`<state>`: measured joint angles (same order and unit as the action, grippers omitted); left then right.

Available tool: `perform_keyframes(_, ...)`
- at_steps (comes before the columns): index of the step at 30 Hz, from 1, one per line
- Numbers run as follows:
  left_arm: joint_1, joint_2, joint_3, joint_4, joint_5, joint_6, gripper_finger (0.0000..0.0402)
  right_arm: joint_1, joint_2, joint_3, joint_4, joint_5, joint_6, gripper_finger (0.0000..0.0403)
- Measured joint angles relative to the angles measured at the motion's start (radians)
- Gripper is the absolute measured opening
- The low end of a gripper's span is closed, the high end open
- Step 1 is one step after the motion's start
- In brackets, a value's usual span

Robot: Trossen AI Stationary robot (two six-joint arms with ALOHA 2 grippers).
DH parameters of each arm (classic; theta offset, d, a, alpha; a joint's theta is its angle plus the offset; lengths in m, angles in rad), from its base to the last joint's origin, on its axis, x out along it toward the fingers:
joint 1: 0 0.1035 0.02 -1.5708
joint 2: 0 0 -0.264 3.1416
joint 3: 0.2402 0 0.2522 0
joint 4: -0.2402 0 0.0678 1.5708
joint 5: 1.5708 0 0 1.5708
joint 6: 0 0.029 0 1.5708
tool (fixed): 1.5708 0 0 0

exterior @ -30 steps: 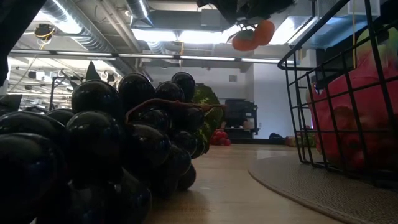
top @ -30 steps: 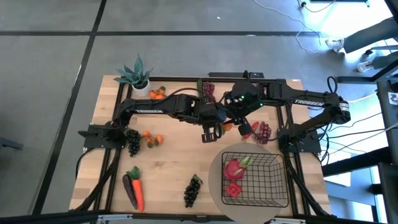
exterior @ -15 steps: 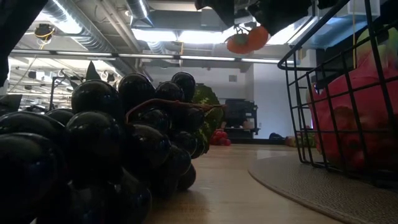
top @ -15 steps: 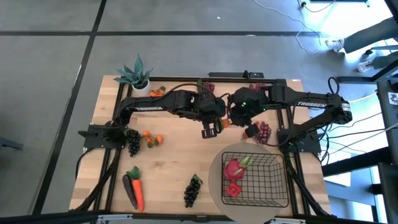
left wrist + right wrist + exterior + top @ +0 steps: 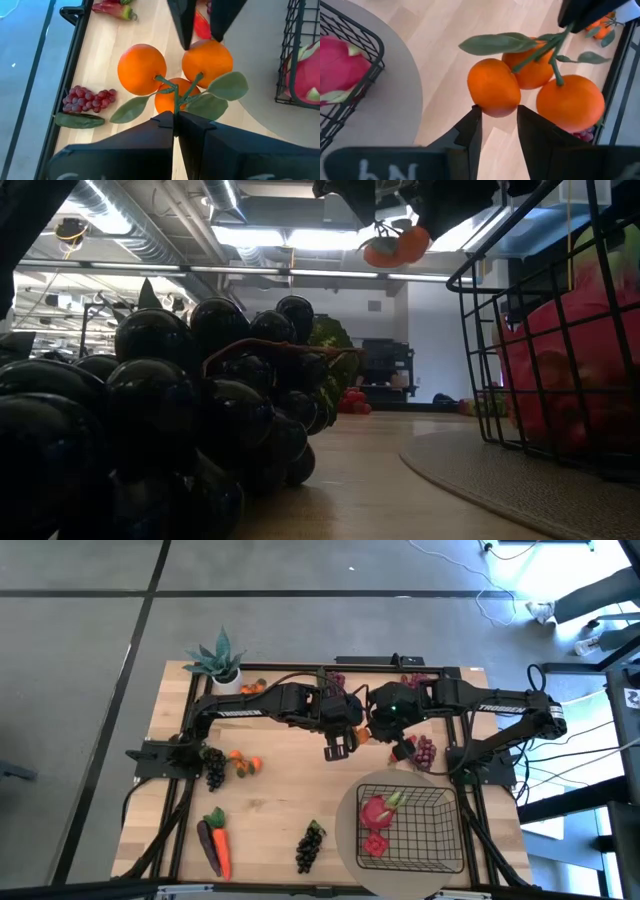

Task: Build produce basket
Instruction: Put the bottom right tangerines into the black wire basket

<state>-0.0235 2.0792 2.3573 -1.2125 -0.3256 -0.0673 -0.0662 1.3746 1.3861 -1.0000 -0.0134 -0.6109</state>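
Dark arms, black cables, white lettering on right arm (image 5: 497,706).

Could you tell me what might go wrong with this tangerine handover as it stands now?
The left gripper is shut only on the thin stem of the tangerine cluster, held in the air, so the fruit could swing or slip loose. The right gripper has its fingers around just one tangerine; closing on that round surface might squeeze it out sideways. A dropped cluster would likely land on the table, short of the basket.
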Motion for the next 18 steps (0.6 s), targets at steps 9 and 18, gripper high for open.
perform_keyframes(9, 0.004, 0.0, -0.002, 0.0, 0.003, 0.0, 0.0, 0.007, 0.009, 0.0, -0.001, -0.002, -0.027, 0.0177)
perform_keyframes(18, 0.016, -0.001, -0.002, 0.014, 0.038, -0.001, 0.0, 0.059, 0.018, 0.0, 0.018, -0.003, -0.075, 0.0185)
